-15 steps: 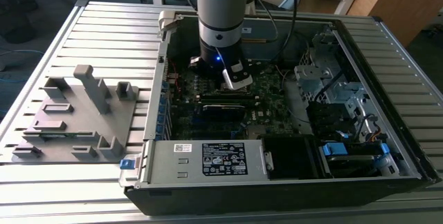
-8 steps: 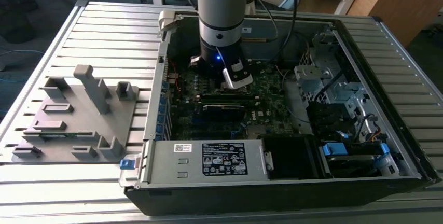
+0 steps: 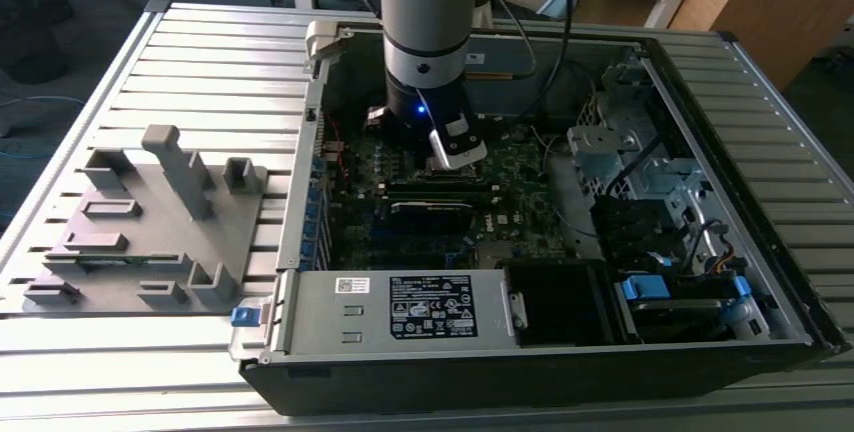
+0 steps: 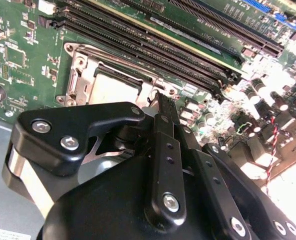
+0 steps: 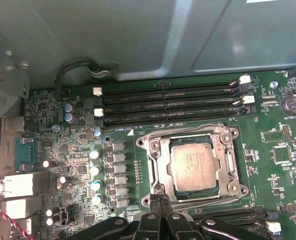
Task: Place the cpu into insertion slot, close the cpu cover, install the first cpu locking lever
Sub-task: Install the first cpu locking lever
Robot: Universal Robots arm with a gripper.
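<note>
The cpu point(image 5: 193, 169) lies flat in its socket on the green motherboard, its dull silver top showing; in the second wrist view the cpu point(image 4: 113, 87) looks bright. The cpu cover point(image 5: 228, 159), a thin silver frame, lies flat around the chip's edges. My gripper point(image 5: 160, 199) is shut, its black fingers pressed together with nothing visible between them. Its tip sits at the socket's rim, at a corner near one set of memory slots. The second wrist view shows the gripper point(image 4: 161, 100) at that same rim. In the exterior view the gripper point(image 3: 454, 147) reaches down into the open computer case.
The case's metal walls point(image 3: 314, 132) surround the motherboard. A power supply point(image 3: 400, 307) lies at the near side and drive bays point(image 3: 641, 172) stand at the exterior view's right. A grey fixture point(image 3: 147, 222) sits on the slatted table at the exterior view's left. Capacitors point(image 5: 94, 170) stand beside the socket.
</note>
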